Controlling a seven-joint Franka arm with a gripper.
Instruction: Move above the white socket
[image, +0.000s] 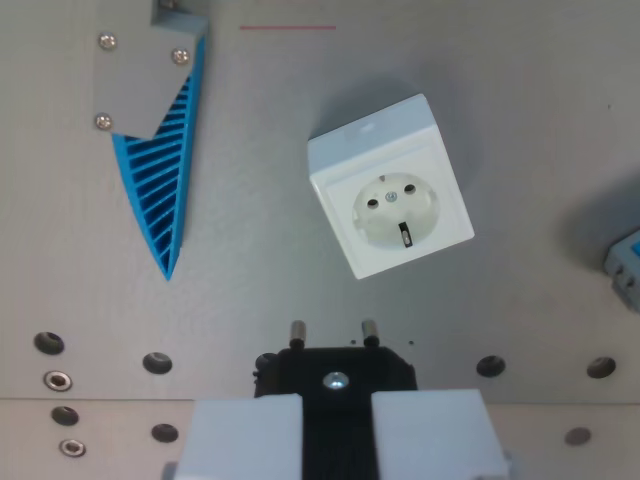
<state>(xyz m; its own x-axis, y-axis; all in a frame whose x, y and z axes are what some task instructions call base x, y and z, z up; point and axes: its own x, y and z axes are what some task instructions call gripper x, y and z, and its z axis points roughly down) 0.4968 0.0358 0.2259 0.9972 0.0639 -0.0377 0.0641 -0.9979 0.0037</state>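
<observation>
Progress: the pincer (335, 420) is sitting at the bottom edge of the wrist view, and the square white plastic wall socket (390, 187) is lying above it in the picture, a little toward the wrist view's right. Judging from that offset, the approach is only partly done.

Left to do: the arm is needing to travel forward and slightly toward the wrist view's right until the plug pins are standing over the socket's round face; a small turn looks needed too, since the socket is lying rotated against the view's edges.

Pincer state: its two pale blocky fingers (245, 440) are pressing from both sides on a black plastic plug (335, 375), whose two metal pins are pointing up the picture toward the socket.

Task thing's place: the socket is resting flat on the grey metal bench (260, 260), apart from everything else, with its recessed face turned up to the camera.

Count: one socket; one plug with two pins; one blue ribbed wedge-shaped part with a grey screwed plate (160, 150) at the upper left; one blue-grey object (625, 265) cut off at the right edge, too little showing to name; several dark round holes (157, 362) lining the bench's lower strip.
</observation>
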